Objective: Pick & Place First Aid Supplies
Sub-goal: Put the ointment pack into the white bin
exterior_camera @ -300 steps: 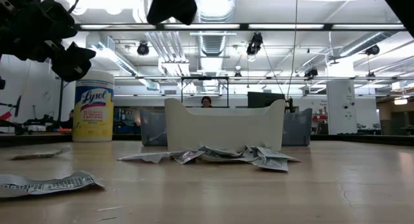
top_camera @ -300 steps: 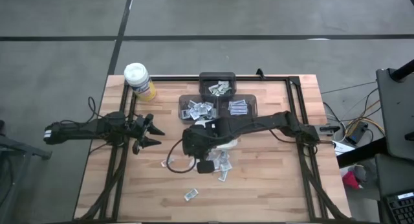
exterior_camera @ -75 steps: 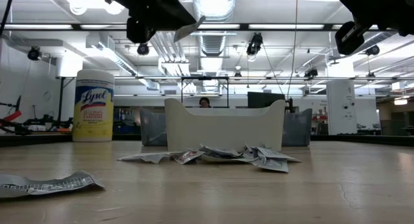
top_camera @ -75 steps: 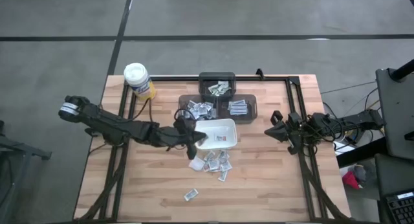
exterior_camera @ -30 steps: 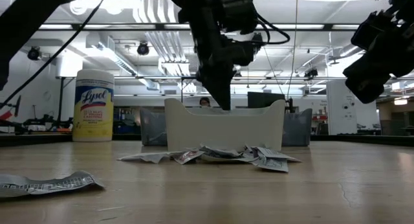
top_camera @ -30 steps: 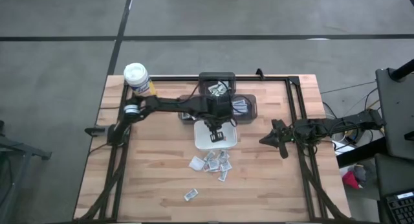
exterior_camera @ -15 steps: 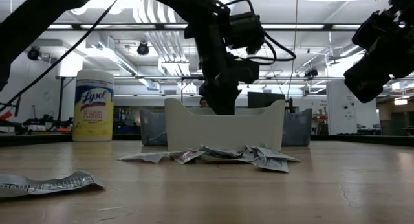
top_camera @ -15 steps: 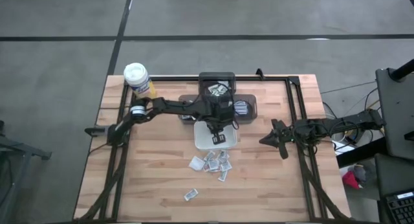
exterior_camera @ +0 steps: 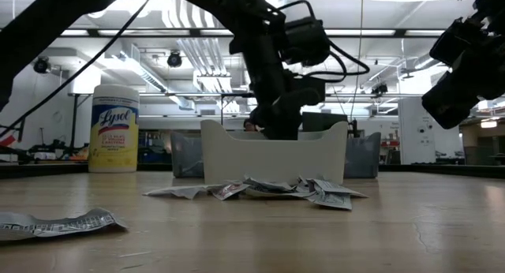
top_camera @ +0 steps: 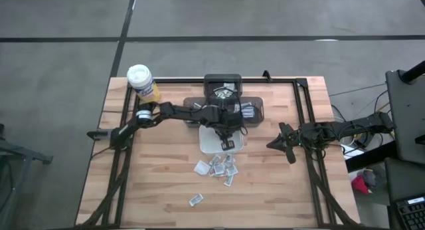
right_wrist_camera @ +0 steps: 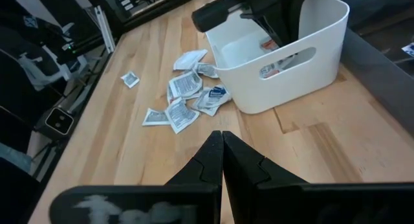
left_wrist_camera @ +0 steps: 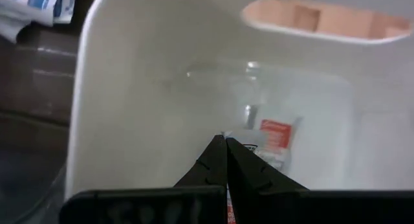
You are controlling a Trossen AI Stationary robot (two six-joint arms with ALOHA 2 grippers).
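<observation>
The white dish (top_camera: 206,145) stands mid-table. My left gripper (left_wrist_camera: 224,140) reaches down inside it, shut on a first aid packet. In the low view the dish wall (exterior_camera: 272,158) hides its tips. A packet with red print (left_wrist_camera: 277,134) lies on the dish floor just beyond the tips. Several more packets lie flat in a loose pile (top_camera: 219,169) on the wood near the dish, also seen in the right wrist view (right_wrist_camera: 184,98). A single packet (top_camera: 196,199) lies nearer the front edge. My right gripper (top_camera: 271,145) hovers shut at the table's right, holding nothing. My left gripper pinches a thin packet between its two fingers; only a white-and-red sliver (left_wrist_camera: 228,199) shows in the slit between them. The fingers come steeply from above, inside the dish. Which part of the packet they have is hidden by the fingers themselves.
A yellow canister (top_camera: 143,82) with a white lid stands at the far left corner. Dark bins (top_camera: 223,89) (top_camera: 249,110) holding packets sit just behind the dish. A black frame rail (top_camera: 305,123) runs along the table's right side. Bare wood lies at the near left.
My left gripper has moved from the table's left across and down into the dish, shutting and turning on the way. In the low view its tips have dropped behind the dish wall. The dish and the loose packets have stayed where they were.
</observation>
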